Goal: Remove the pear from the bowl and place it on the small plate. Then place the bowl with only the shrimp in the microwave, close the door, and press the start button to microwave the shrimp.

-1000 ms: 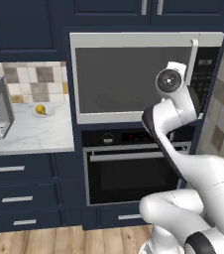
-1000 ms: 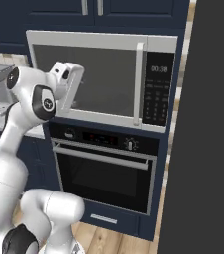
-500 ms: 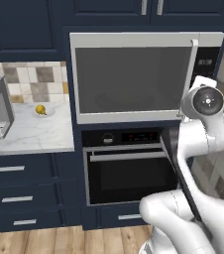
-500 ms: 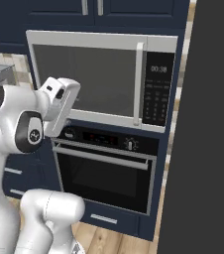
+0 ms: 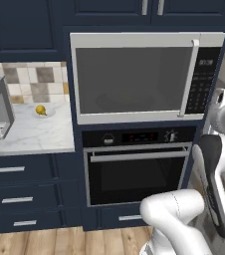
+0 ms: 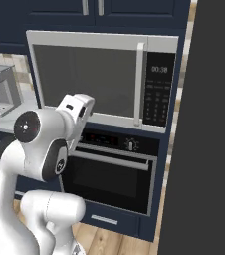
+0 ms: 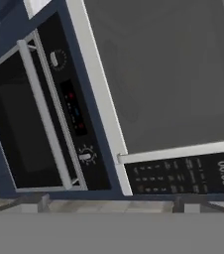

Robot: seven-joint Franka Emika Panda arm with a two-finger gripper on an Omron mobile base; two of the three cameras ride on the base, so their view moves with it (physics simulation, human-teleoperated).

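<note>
On your left, the pear [image 5: 40,110] sits on the plate [image 5: 46,114] on the counter [image 5: 35,135], so that step looks done. The microwave [image 5: 144,77] has its door [image 5: 134,79] shut, a faint round shape behind the glass, likely the bowl. Over the last second your arm has swung down and right, away from the door. The gripper [image 7: 109,201], its jaws spread wide and empty, now faces the microwave; pressing start looks next.

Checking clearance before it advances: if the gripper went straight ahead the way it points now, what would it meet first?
Most likely the microwave: its closed door and handle lie ahead in the hand view. Depth is unclear, so the exact contact spot can't be told.
</note>
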